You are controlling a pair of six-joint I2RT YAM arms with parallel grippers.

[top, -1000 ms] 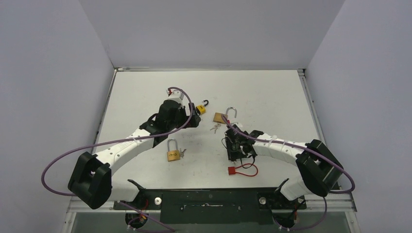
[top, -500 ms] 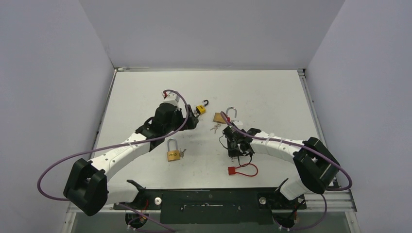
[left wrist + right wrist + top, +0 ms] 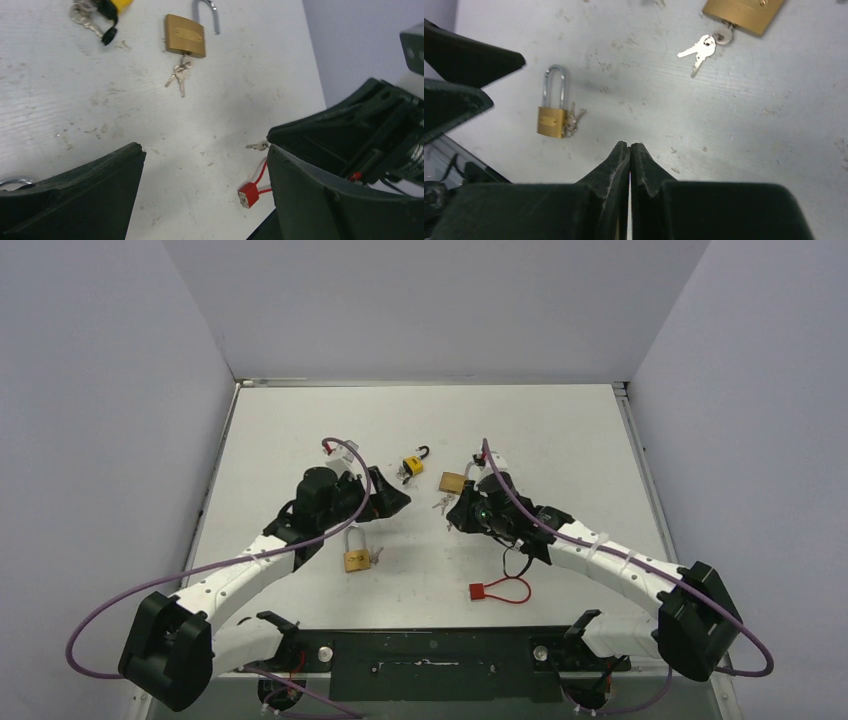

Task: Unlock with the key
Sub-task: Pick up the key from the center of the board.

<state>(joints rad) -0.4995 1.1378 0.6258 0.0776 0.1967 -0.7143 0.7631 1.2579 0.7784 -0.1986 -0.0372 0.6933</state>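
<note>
Table (image 3: 560, 430): white, scuffed. Four locks lie on it.

Left gripper (image 3: 206, 149): fingers spread wide with nothing between them, poised over bare table. In the top view its tips point toward the centre of the table.

Right gripper (image 3: 629, 146): fingers pressed together tip to tip. A silver key is held between them. It faces the left gripper across a short gap of table.

Open brass padlock (image 3: 185, 35): lies flat on the far side of the right gripper, with its shackle swung out of the body. A key bunch (image 3: 177, 77) sits at the base of the body, touching it. Whether a key is seated in the keyway cannot be told.

Closed brass padlock (image 3: 551, 120): lies flat on the near side of the left gripper, shackle shut. A second key bunch (image 3: 574, 120) lies against its side.

Yellow padlock (image 3: 412, 464): has a dark shackle and lies farther back, between the two grippers, apart from both.

Red lock (image 3: 480, 591): has a red cable loop and lies toward the near edge, beside the right arm.

The single silver key (image 3: 257, 146) in the right gripper is held above the table.
</note>
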